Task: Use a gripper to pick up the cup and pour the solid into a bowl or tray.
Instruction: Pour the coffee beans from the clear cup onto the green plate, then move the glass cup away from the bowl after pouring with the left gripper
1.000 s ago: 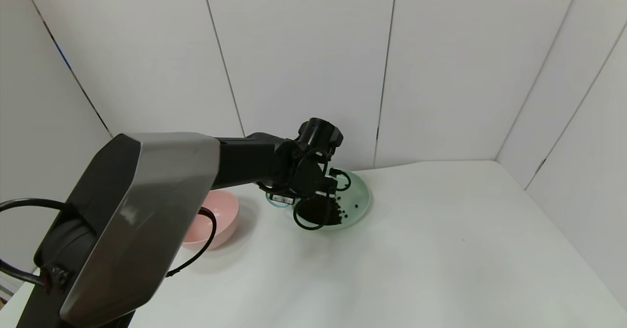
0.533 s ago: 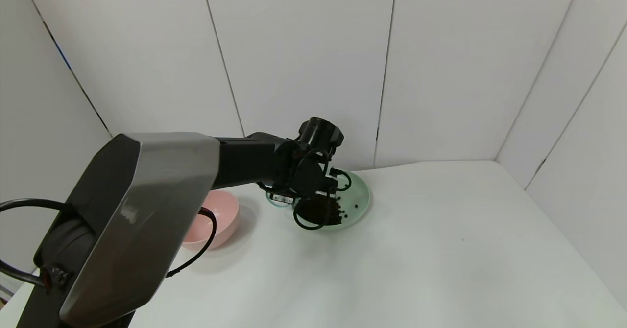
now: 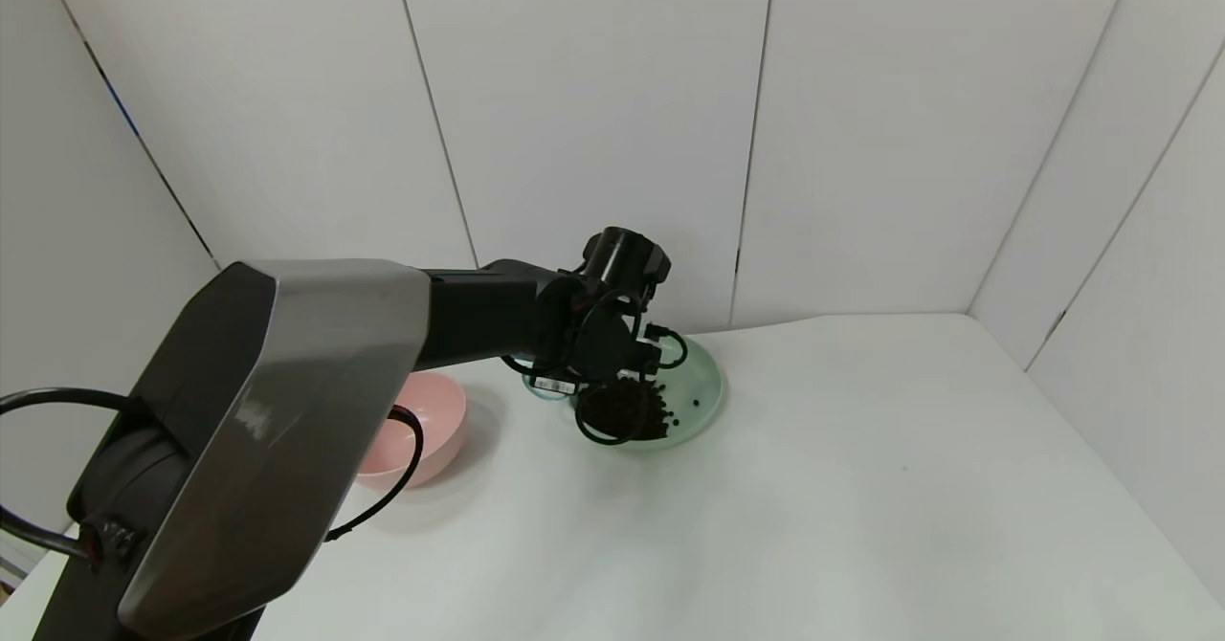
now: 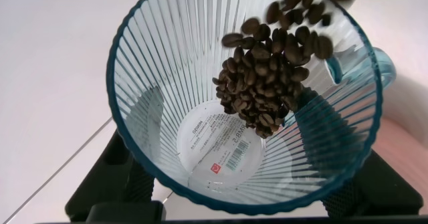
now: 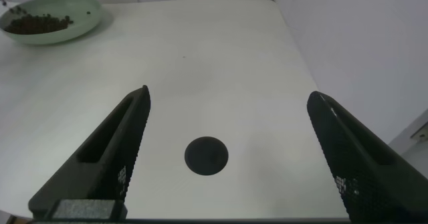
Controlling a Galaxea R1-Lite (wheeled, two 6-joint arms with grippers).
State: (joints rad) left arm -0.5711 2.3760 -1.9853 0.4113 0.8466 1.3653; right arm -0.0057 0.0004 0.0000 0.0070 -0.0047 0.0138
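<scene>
Head view: left gripper point(image 3: 612, 359) was out over the near-left edge of the pale green plate point(image 3: 706, 392), at the back of the white table point(image 3: 766, 507). Its fingers were buried behind the wrist and cables, so the grip was not readable from there. Only a sliver of the cup point(image 3: 547, 389) showed, poking out on the arm's side just beside the plate. A dark heap of beans point(image 3: 632, 411) lay on the plate's near-left part, with a few loose ones scattered toward its right side. A pink bowl point(image 3: 421, 431) sat further left, apart from the plate and partly behind the arm housing.

Left wrist view: this filled in what the head view hid. It looked straight into the mouth of the ribbed cup point(image 4: 247, 97), tipped over. The black gripper fingers point(image 4: 110, 177) pressed on both sides of its base, so the left gripper was clamped on the cup. A clump of beans point(image 4: 264, 83) was sliding along the wall toward the rim, some already at the lip. The blue loop handle point(image 4: 374, 63) and a barcode label point(image 4: 221, 140) on the cup's bottom were visible here only.

Right wrist view: right gripper point(image 5: 221, 154) sat low over bare table, well apart from the plate point(image 5: 53, 20), fingers spread wide with nothing between them. The plate with its beans point(image 5: 30, 23) appeared in the far corner. A dark round spot point(image 5: 206, 156) lay on the table between the fingers.
</scene>
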